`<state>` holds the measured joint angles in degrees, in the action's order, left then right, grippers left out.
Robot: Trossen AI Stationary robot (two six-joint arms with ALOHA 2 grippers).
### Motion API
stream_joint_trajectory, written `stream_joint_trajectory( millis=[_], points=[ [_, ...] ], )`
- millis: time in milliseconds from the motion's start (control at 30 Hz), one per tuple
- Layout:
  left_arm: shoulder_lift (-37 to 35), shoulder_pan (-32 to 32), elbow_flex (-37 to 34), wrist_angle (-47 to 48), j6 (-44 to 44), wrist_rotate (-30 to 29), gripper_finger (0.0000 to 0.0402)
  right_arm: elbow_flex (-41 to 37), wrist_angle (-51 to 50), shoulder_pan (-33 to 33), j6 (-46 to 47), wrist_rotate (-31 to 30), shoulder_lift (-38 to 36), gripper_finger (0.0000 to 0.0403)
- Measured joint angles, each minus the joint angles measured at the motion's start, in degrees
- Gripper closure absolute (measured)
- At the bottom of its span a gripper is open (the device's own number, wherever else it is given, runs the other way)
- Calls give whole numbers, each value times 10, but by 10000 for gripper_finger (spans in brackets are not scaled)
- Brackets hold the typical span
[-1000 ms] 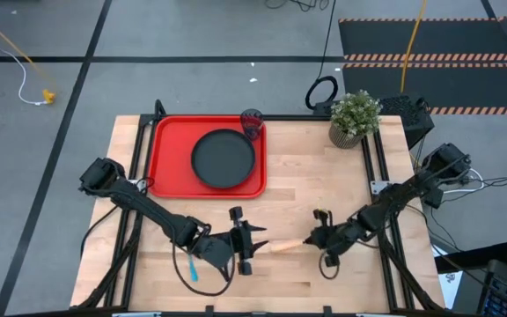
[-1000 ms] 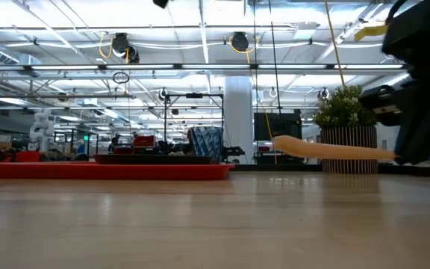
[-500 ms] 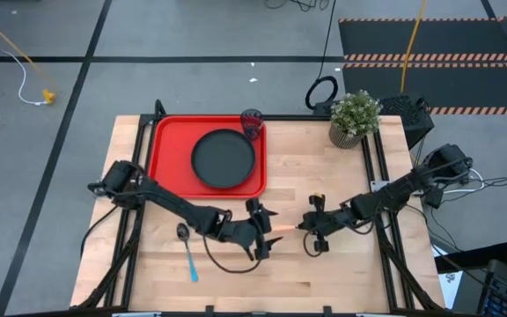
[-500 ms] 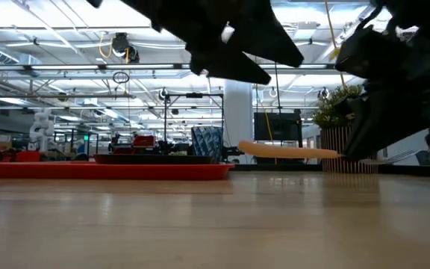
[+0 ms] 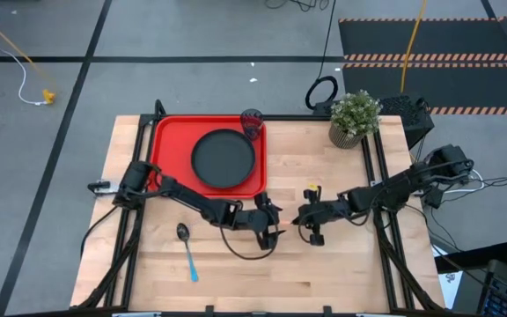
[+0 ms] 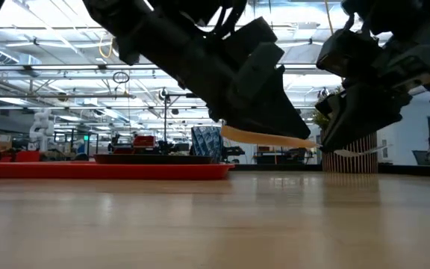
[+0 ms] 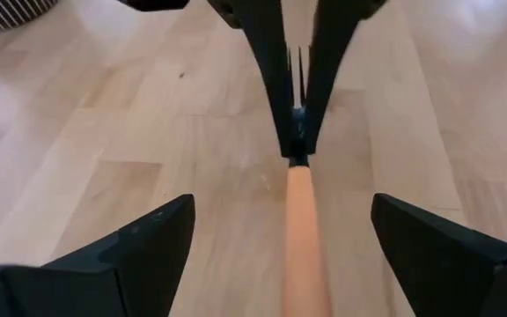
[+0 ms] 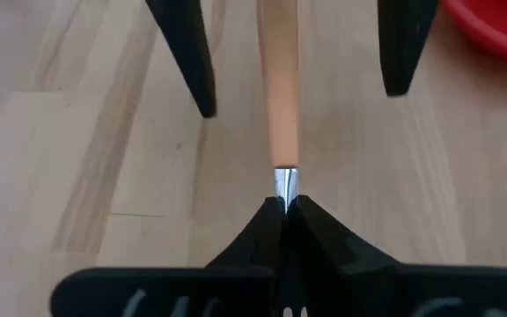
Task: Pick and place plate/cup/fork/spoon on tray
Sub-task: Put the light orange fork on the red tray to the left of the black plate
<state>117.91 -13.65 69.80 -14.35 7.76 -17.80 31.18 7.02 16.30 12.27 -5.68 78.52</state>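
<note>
Count: one tray [image 5: 164, 176], one plate [image 5: 224, 158], one cup [image 5: 252, 122], one fork [image 5: 285, 224], one spoon [image 5: 187, 249], one potted plant [image 5: 353, 116].

Fork: held clear of the tabletop [image 5: 341, 264], in front of the tray's near right corner. Long axis runs left–right across the tabletop, close to level in the low view, handle [image 6: 263, 137] sagging slightly toward the metal end. Orange-tan handle points to the robot's left; metal end points right.

Right gripper [image 5: 302, 220]: fingers [image 8: 319, 231] pinched tight on the fork's metal end, handle sticking straight out ahead of them.

Left gripper [image 5: 277, 226]: fingers [image 7: 139, 248] spread wide, one on each side of the handle, no contact visible in the left wrist view.

The two grippers face each other head-on along the fork's axis.

Spoon: flat on the tabletop, near the front left, well apart from the fork. Long axis runs roughly back-to-front; dark bowl toward the tray, blue handle toward the front edge.

Plate: lying in the tray's right half. Cup: upright at the tray's back right corner; cannot tell whether it stands on the rim or just inside. Plant: back right of the tabletop.
</note>
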Motion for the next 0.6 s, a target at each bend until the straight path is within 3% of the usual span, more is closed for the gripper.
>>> stream_joint_trajectory(
  millis=[600],
  points=[
    [0, 20, 0, -2, -79, 19, 183, 12, 17, -41, -59, 14, 0, 397]
  ],
)
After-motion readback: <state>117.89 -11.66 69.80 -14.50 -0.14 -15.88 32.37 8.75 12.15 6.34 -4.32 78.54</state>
